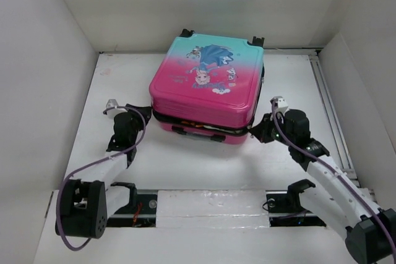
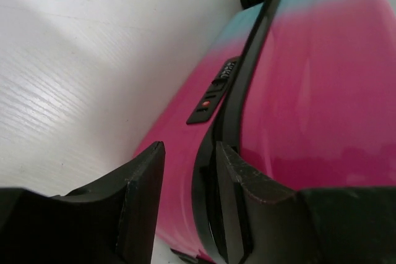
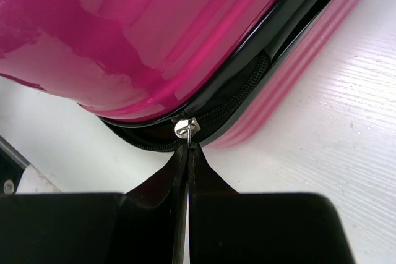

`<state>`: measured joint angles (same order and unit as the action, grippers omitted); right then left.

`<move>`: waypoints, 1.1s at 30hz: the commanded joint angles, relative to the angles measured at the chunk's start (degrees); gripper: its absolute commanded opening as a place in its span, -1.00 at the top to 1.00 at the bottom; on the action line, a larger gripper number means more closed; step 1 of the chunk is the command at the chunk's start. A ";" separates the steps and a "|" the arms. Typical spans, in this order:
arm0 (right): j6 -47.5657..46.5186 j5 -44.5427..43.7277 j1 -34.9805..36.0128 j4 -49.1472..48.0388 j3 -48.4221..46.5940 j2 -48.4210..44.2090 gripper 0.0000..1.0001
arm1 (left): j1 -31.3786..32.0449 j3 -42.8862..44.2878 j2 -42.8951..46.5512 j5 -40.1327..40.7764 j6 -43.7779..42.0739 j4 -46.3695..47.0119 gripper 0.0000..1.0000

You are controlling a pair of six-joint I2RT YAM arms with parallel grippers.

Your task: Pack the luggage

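Observation:
The luggage (image 1: 207, 88) lies flat in the middle of the table, lid down, pink-to-teal with the princess print facing up and its black wheels (image 1: 187, 33) at the far end. My right gripper (image 1: 257, 131) is at its near right corner, shut on the silver zipper pull (image 3: 187, 129) of the black zipper (image 3: 241, 94); it also shows in the right wrist view (image 3: 189, 148). My left gripper (image 1: 143, 114) is open at the near left corner. Its fingers (image 2: 142, 183) straddle the pink lower shell (image 2: 179, 177) beside the black seam.
A combination lock (image 2: 213, 91) sits on the luggage's left side. White walls enclose the table on three sides. A metal rail (image 1: 328, 109) runs along the right edge. A white strip (image 1: 210, 205) lies between the arm bases at the front.

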<state>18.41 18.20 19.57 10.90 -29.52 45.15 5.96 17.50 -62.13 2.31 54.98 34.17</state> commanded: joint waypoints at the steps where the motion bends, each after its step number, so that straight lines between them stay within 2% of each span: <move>1: 0.11 5.35 1.60 -8.33 -1.43 3.36 1.00 | 0.81 -0.89 2.01 -5.81 -2.69 3.97 0.31; 4: 2.76 4.75 8.88 -10.46 0.77 4.51 1.00 | 4.75 -0.89 -2.46 -7.93 -3.30 7.66 0.31; 6: 5.57 1.69 15.71 -11.07 0.78 5.04 1.00 | 10.98 -0.28 -5.71 -5.84 -3.30 9.93 0.31; 10: 10.76 2.54 20.68 -14.57 1.30 2.24 1.00 | 19.52 -0.27 -10.20 -2.40 -1.64 14.77 0.33; 12: 10.24 -0.16 20.16 -14.59 1.30 1.62 1.00 | 20.85 0.26 -12.22 -2.92 -1.10 16.62 0.35; 14: 8.58 -1.06 16.13 -14.59 0.52 1.61 1.00 | 21.38 0.87 -14.68 -3.62 -1.10 17.94 0.35; 17: 5.50 5.41 7.80 -13.80 -2.72 4.94 1.00 | 21.38 2.10 -15.22 -3.02 -2.77 15.32 0.41; 18: 5.49 6.75 6.20 -13.80 -3.35 5.74 1.00 | 21.38 2.80 -15.22 -1.88 -4.43 14.27 0.47; 19: 4.71 7.46 5.05 -13.10 -3.35 6.35 1.00 | 21.38 2.81 -15.22 -0.91 -5.23 12.95 0.64; 22: 4.18 8.00 3.63 -13.09 -3.88 7.41 1.00 | 21.38 5.00 -15.22 1.82 -7.08 8.72 0.80; 23: 4.17 7.30 3.63 -13.09 -3.88 7.94 1.00 | 21.38 5.00 -15.91 1.82 -7.69 8.72 1.00; 26: 3.56 7.29 3.63 -13.09 -3.88 10.21 1.00 | 21.38 5.62 -18.10 -2.12 -7.70 13.52 1.00; 29: 4.78 5.72 8.97 -15.19 -3.88 12.94 1.00 | 23.22 5.09 -18.91 -5.29 -6.99 17.23 1.00; 33: 6.89 -1.91 22.39 -16.34 -6.16 16.02 1.00 | 31.46 3.08 -16.63 -0.13 -5.67 18.30 1.00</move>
<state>22.85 15.44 30.59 8.23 -31.99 56.86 24.25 22.17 -80.07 23.40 47.92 51.53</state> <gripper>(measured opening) 0.040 0.275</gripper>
